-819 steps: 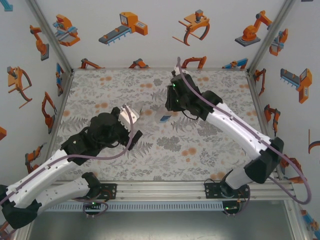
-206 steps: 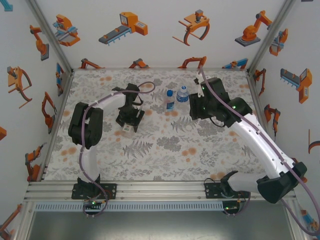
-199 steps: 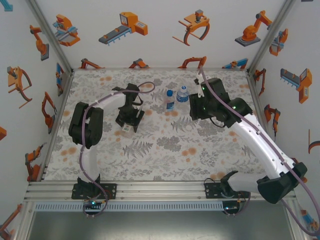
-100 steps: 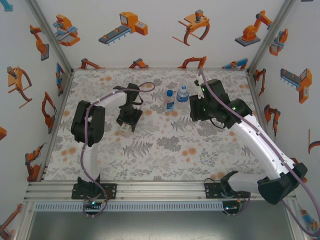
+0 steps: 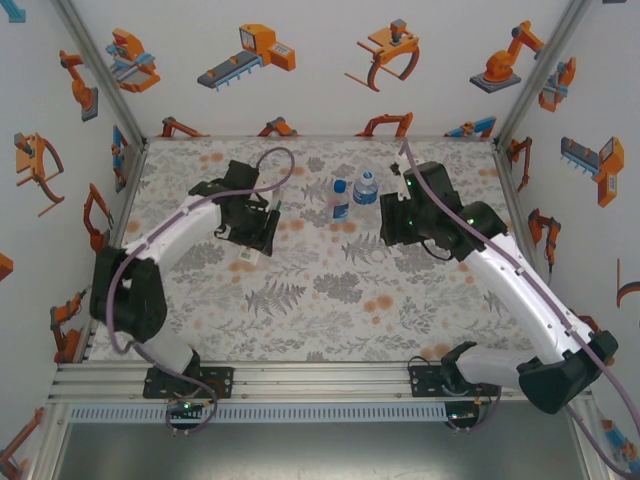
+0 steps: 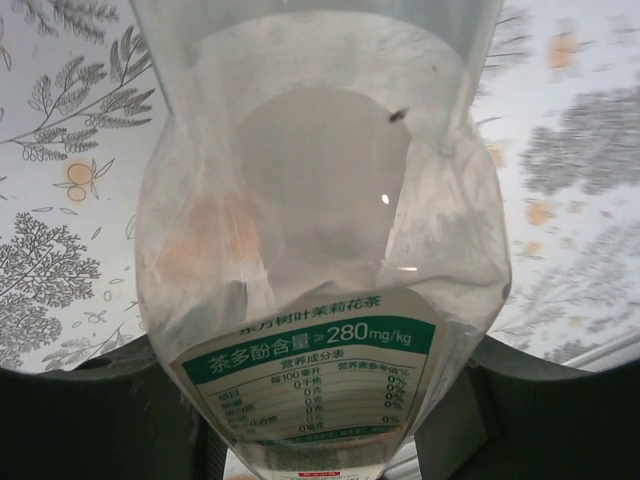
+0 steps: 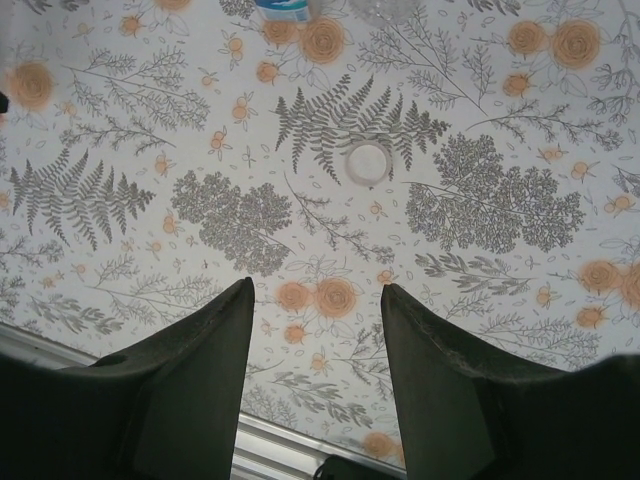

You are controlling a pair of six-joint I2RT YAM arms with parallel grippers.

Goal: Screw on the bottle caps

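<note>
My left gripper [image 5: 251, 236] is shut on the slim clear bottle [image 5: 247, 255] with the white-and-green label. In the left wrist view that bottle [image 6: 320, 240] stands large between the dark fingers [image 6: 100, 420], and its neck is hidden. Two blue-label bottles [image 5: 340, 199] [image 5: 366, 188] stand upright at the far middle of the table. My right gripper [image 5: 392, 230] hangs open just right of them, nothing between its fingers [image 7: 190, 370]. A white cap [image 7: 367, 162] lies on the mat ahead of the right gripper [image 7: 315, 300]. I cannot tell whether the blue-label bottles are capped.
The floral mat [image 5: 330, 310] covers the table inside white walls with orange robot pictures. The metal rail [image 5: 320, 380] with the arm bases runs along the near edge. The base of a blue-label bottle [image 7: 285, 8] shows at the top of the right wrist view.
The left arm's elbow has swung up and in to the right while its gripper has come down and closed on the slim bottle. The right arm has moved to the right and its gripper has opened wider.
</note>
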